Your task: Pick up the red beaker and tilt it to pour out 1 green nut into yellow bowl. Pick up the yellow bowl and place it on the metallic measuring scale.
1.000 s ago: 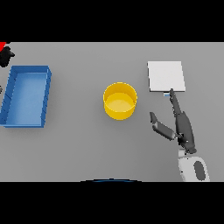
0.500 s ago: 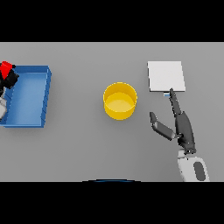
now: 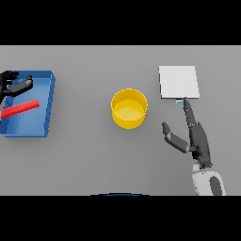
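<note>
Beaker: red beaker (image 3: 20,108) is seen as a thin, flat red bar, lying tilted over the blue tray (image 3: 44,104) at the far left of the table — its right end raised toward the far side, its left end cut by the picture's edge.
Contents: no inside of the beaker can be made out from this angle; whether a nut is held cannot be told.
Left hand: left hand (image 3: 14,86) is shown at the left edge, over the tray's far left corner, fingers spread apart and only loosely bent; it sits just beyond the beaker, and contact between them cannot be judged.
Bowl: yellow bowl (image 3: 129,108) stands upright near the table's middle, well apart from the tray and from the scale.
Scale: metallic measuring scale (image 3: 178,82) is seen as a pale square plate at the far right.
Right hand: right hand (image 3: 196,136) is laid out on the right, fingers straight and together, pointing at the near edge of the scale, thumb held out toward the bowl.
Change: half a second earlier only a small red patch showed at the tray's far left corner — now the beaker is drawn out as a long bar across the tray, and the left hand has come further into view; bowl, scale and right hand are unchanged.
</note>
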Available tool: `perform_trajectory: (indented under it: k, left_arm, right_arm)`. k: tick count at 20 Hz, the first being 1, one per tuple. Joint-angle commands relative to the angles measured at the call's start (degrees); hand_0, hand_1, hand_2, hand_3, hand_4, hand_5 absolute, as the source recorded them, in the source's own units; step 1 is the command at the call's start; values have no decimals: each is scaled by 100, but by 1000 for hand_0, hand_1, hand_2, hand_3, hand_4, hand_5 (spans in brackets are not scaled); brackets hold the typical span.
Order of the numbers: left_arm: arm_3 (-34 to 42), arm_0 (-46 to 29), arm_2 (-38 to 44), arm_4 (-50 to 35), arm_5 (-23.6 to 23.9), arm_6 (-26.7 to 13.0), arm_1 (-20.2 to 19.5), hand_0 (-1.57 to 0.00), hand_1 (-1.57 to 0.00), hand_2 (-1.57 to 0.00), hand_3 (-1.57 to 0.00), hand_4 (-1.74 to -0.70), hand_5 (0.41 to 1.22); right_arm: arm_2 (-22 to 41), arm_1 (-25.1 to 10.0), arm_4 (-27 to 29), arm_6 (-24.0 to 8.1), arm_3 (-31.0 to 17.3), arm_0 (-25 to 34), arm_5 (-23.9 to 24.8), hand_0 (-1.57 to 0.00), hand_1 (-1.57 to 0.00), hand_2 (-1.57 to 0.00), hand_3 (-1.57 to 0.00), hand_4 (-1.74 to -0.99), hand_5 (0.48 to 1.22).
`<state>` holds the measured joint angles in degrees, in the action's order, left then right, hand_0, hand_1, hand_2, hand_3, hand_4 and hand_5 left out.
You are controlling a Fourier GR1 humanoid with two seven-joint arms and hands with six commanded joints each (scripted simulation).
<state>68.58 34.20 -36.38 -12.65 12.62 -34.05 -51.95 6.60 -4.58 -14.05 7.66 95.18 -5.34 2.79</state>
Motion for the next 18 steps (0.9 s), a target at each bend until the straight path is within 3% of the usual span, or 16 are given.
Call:
perform_trajectory:
  k: [1,5,8,10,11,14,18]
  left_arm:
    - [-11,-26,20,-51,-13,-4,13,-305,-247,-251,-236,-831,688]
    - [9,-72,109,-65,139,184,0,-124,-100,-102,-96,-791,674]
    - [-128,50,220,-100,188,399,80,-63,-51,-52,-49,-785,674]
    - [-233,54,221,-55,234,537,131,-40,-32,-33,-31,-781,674]
    - [-190,33,221,-62,287,582,168,-32,-26,-26,-24,-780,679]
    - [-221,44,193,-75,261,552,221,-16,-13,-13,-12,-781,700]
    - [-190,41,181,-78,312,554,256,-6,-5,-5,-4,-794,710]
  right_arm:
    - [44,31,-55,56,-3,-34,26,1,1,1,1,-1189,666]
    - [99,62,-165,-139,-8,32,65,1,1,1,1,-1193,660]
    - [135,-53,-435,-246,6,57,166,1,1,1,1,-1203,660]
    - [207,-128,-433,-234,-90,227,-14,1,1,1,1,-1175,677]
    - [257,-225,-428,-151,-63,323,-163,1,1,1,1,-1162,694]
    - [439,-630,-646,-108,-147,692,-576,1,1,1,1,-1221,709]
    - [882,-1075,-1408,-518,-371,1417,-921,1,1,1,1,-1278,683]
